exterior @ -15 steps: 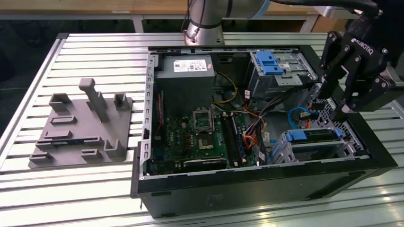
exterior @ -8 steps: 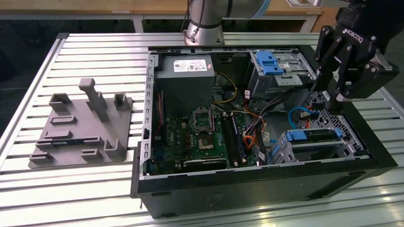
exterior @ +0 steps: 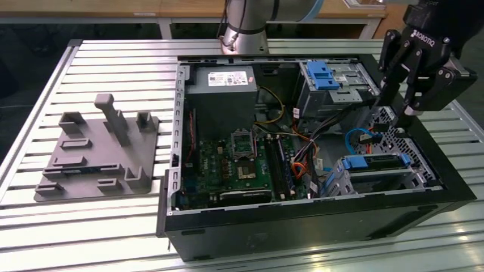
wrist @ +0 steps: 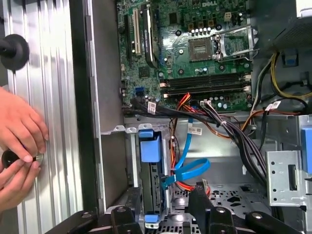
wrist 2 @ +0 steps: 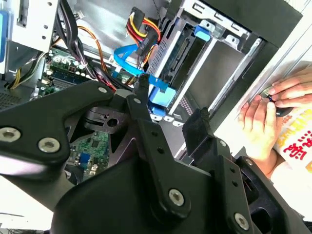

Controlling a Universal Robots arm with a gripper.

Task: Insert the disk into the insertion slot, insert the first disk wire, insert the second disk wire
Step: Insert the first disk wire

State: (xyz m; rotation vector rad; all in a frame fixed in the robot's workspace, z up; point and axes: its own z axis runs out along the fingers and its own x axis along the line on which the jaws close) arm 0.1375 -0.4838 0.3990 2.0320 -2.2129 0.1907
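Tool point(exterior: 393, 115) hangs open, empty, above the disk point(exterior: 374, 162) seated in the insertion slot point(exterior: 416, 164), blue cable point(exterior: 359, 136) beside.

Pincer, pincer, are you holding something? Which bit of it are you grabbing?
Nothing is held. The pincer is open, with its fingers apart and nothing pinched between them. It is close to the blue cable.
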